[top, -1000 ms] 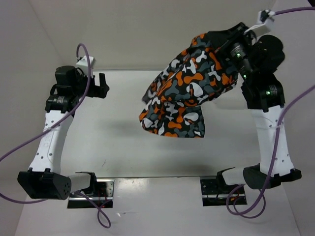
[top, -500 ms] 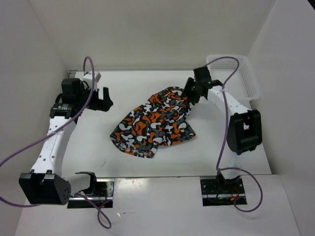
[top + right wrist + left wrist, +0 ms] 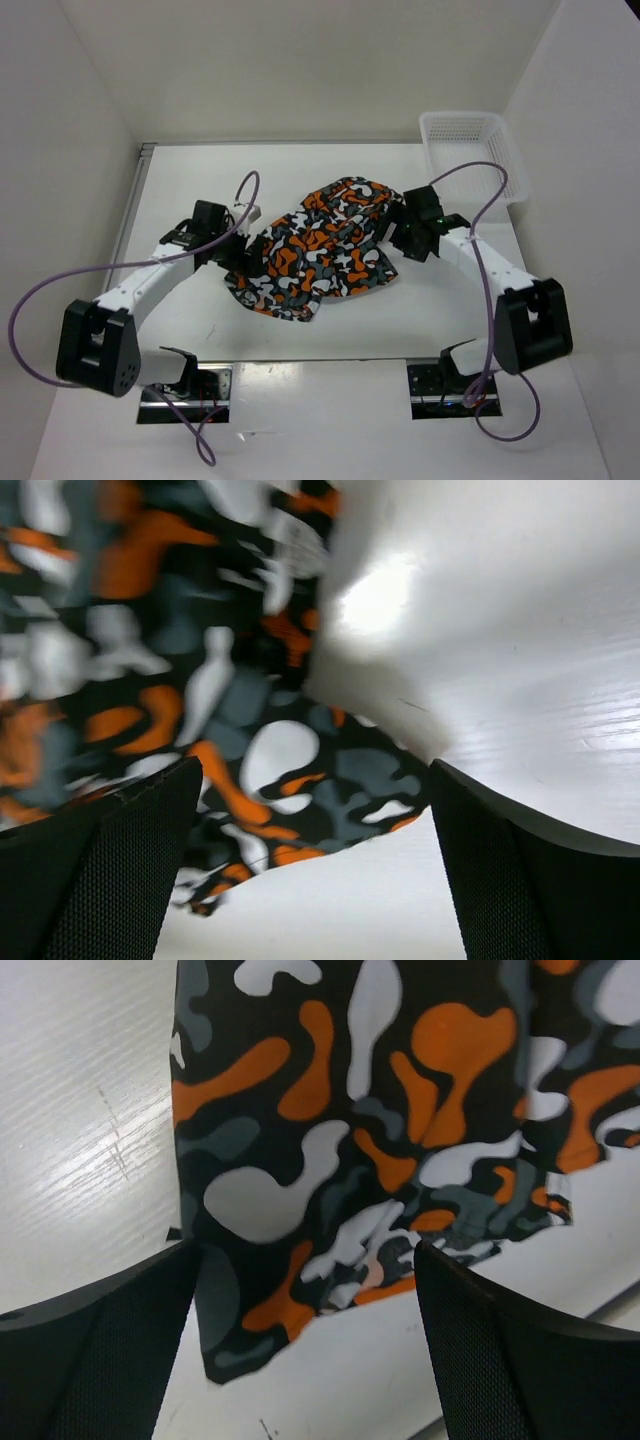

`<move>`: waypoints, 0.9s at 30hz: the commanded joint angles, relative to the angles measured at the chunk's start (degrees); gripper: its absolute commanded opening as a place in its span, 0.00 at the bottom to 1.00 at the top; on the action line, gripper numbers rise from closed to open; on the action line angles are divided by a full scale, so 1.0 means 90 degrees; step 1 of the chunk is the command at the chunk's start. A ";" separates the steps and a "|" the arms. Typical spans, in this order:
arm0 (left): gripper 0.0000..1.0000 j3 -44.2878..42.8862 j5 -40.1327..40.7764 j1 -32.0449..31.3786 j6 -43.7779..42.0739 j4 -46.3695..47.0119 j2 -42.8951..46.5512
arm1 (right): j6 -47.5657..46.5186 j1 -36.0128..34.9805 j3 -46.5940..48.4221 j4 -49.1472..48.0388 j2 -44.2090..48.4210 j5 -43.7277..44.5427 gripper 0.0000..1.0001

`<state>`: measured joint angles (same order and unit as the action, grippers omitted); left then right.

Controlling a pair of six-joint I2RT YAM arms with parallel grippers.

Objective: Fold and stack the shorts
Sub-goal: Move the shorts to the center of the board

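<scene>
Both hands are seen released, with fingers spread wide. The left hand (image 3: 238, 258) and right hand (image 3: 397, 235) are set over opposite edges of the shorts (image 3: 320, 250), which are laid (crumpled) between them on the counter (image 3: 450, 310). A basket (image 3: 470, 150) is seen beyond the right hand.

bright, even light; right wrist view blurred, maybe motion
</scene>
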<state>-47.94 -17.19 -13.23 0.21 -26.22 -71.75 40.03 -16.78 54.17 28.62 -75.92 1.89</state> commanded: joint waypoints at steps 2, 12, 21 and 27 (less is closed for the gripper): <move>0.84 -0.0160 -0.0014 -0.0043 -0.0023 0.0667 -0.0816 | 0.0083 -0.0098 -0.0043 -0.0455 -0.0888 -0.0170 0.93; 0.00 -0.2111 0.0299 0.0229 -0.0023 0.0852 -0.2154 | 0.0425 -0.0830 -0.0062 -0.1100 -0.1740 -0.0484 0.07; 0.00 -0.5110 0.0670 0.0913 -0.0023 0.0403 -0.3258 | 0.0123 -0.3094 0.0328 -0.0622 -0.1038 -0.0688 0.00; 0.82 -0.6225 0.1089 0.1187 -0.0023 -0.0065 -0.3581 | -0.0698 -0.4600 0.1528 0.0673 -0.1594 0.0185 0.90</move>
<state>-100.01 -9.39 -3.75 -0.16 -24.23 -103.33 38.24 -56.10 63.00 26.17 -89.36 -3.20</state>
